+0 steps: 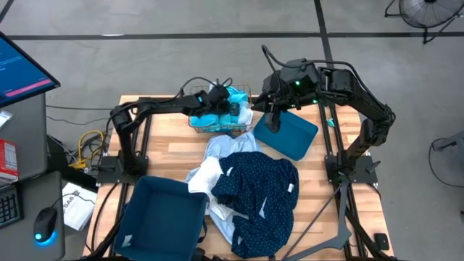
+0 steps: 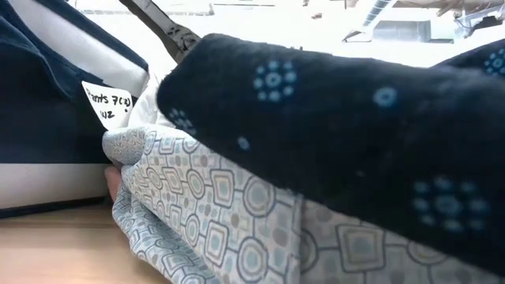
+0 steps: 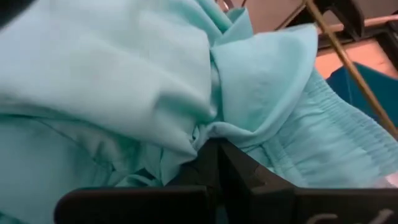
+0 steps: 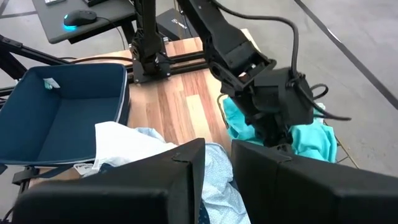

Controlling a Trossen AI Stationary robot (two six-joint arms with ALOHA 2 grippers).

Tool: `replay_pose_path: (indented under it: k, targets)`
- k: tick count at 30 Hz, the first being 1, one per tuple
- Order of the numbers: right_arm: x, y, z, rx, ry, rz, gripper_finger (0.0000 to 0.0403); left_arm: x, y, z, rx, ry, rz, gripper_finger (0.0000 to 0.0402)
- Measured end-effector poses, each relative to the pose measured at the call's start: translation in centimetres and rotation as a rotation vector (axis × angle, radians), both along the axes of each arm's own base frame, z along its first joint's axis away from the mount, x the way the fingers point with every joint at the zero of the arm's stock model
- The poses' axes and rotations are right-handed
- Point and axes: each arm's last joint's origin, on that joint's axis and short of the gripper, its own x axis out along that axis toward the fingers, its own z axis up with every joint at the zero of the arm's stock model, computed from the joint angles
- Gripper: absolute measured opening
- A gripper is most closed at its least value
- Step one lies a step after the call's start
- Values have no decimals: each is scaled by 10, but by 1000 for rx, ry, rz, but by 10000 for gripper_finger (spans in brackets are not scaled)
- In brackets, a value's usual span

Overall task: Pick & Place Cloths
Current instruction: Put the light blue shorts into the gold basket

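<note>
A turquoise cloth (image 3: 124, 74) fills the left wrist view and lies bunched in the wire basket (image 1: 194, 125) at the table's far middle. My left gripper (image 1: 230, 109) is down in that basket, shut on the cloth. A navy dotted cloth (image 1: 257, 188) lies spread over a pale blue patterned one (image 1: 223, 145) and a white one (image 1: 205, 177) at mid-table. My right gripper (image 4: 219, 149) hangs high over the far edge of a teal bin (image 1: 290, 138). Its fingers stand a narrow gap apart, and nothing shows between them. My left gripper pinches a gathered fold of the turquoise cloth (image 3: 202, 132) between its two fingers, with the fabric puckering into their ends. The fingers slant down into the basket from the table's left. The rest of the cloth is heaped slack around them; how many layers are caught I cannot tell.
A second teal bin (image 1: 163, 210) with a white label stands open at the near left. In the low view the navy cloth (image 2: 331, 110) and the patterned cloth (image 2: 237, 221) block most of the sight. A desk with a mouse and monitor stands left of the table.
</note>
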Motion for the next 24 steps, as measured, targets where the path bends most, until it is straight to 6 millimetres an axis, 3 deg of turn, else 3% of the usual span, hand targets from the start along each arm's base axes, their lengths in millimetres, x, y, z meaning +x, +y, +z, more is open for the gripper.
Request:
replay_pose_path:
  k: [6,13,19,24]
  targets:
    - [0,0,0,1,4,0,77,3,1,-14,-10,49,-30,0]
    - [0,0,0,1,4,0,77,5,5,-51,-161,95,-91,0]
    - [0,0,0,-4,6,4,77,0,6,-42,-133,109,-68,0]
    - [0,0,0,-16,8,12,77,-4,-1,-15,-96,84,-109,0]
